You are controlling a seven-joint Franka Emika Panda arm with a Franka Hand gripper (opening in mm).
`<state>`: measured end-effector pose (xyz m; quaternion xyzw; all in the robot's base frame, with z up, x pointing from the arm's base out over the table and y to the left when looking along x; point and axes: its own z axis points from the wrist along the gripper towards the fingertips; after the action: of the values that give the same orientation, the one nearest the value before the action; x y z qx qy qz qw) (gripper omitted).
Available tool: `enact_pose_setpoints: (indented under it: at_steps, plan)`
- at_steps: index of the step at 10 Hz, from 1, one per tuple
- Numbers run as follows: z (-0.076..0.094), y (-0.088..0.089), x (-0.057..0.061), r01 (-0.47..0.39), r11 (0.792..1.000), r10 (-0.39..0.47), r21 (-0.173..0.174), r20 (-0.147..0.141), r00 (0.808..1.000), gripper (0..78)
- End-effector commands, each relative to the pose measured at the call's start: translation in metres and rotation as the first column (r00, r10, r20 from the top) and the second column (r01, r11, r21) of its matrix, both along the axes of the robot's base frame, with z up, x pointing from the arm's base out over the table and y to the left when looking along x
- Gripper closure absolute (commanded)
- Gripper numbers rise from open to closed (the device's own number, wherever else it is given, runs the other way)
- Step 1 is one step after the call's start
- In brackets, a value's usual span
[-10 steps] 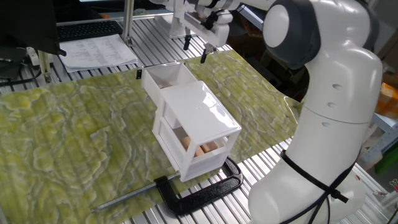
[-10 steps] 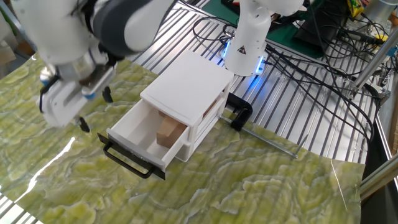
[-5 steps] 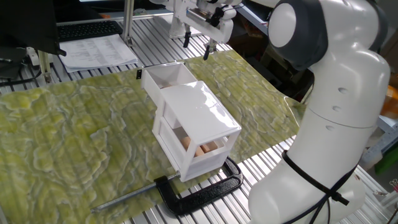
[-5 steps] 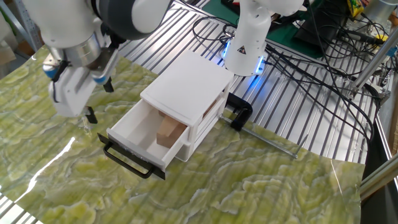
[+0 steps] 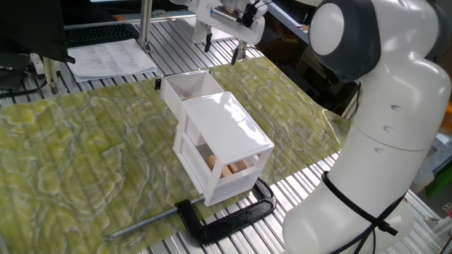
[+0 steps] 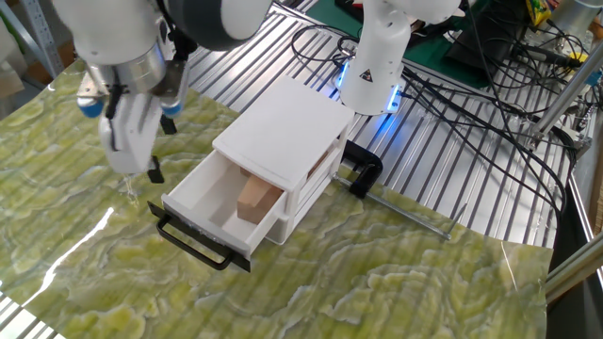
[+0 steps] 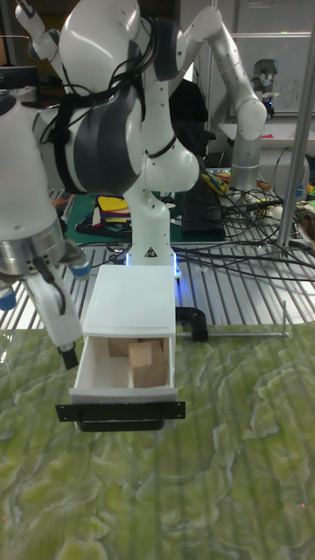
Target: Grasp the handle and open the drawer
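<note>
The white drawer [image 6: 209,215] stands pulled out of the top of the white box [image 6: 287,127], with wooden blocks [image 6: 251,200] on its floor. Its handle [image 6: 196,247] is a black bar across the drawer front, also seen low in the tall fixed view as the handle [image 7: 120,418]. Only a small black end of the handle [image 5: 158,84] shows beyond the drawer [image 5: 191,85] in one fixed view. My gripper [image 5: 222,48] hangs open and empty in the air, up and to the side of the drawer's front corner, apart from the handle. One black fingertip [image 7: 68,356] shows beside the drawer [image 7: 127,398].
A large black C-clamp [image 5: 226,215] holds the box at its back, with its long screw lying on the mat. A second white robot base [image 6: 377,56] and cables [image 6: 471,104] lie behind the box. Papers [image 5: 106,56] sit on the slatted table.
The gripper has risen and drifted away from the mat near the drawer front, still open. The drawer has stayed pulled out.
</note>
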<state>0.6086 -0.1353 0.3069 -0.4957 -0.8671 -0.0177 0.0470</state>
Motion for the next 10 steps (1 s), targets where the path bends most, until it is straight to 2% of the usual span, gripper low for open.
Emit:
enact_pose_setpoints:
  at_steps: [1, 2, 4, 6, 7, 8, 10]
  plan:
    - [0.039, 0.047, -0.023, -0.521, 0.853, 0.522, -0.025, 0.023, 0.853, 0.1]
    - [0.040, 0.051, -0.026, -0.550, 0.835, 0.551, -0.032, 0.020, 0.834, 0.1]
    - [0.038, 0.061, -0.037, -0.613, 0.787, 0.615, -0.078, 0.005, 0.789, 0.1]
    - [0.035, 0.068, -0.045, -0.623, 0.778, 0.626, -0.082, 0.009, 0.780, 0.1]
    - [0.036, 0.072, -0.051, -0.637, 0.767, 0.640, -0.081, 0.008, 0.769, 0.1]
    - [0.036, 0.072, -0.051, -0.637, 0.767, 0.640, -0.081, 0.008, 0.769, 0.1]
    - [0.038, 0.072, -0.055, -0.733, 0.674, 0.737, -0.089, 0.014, 0.676, 0.1]
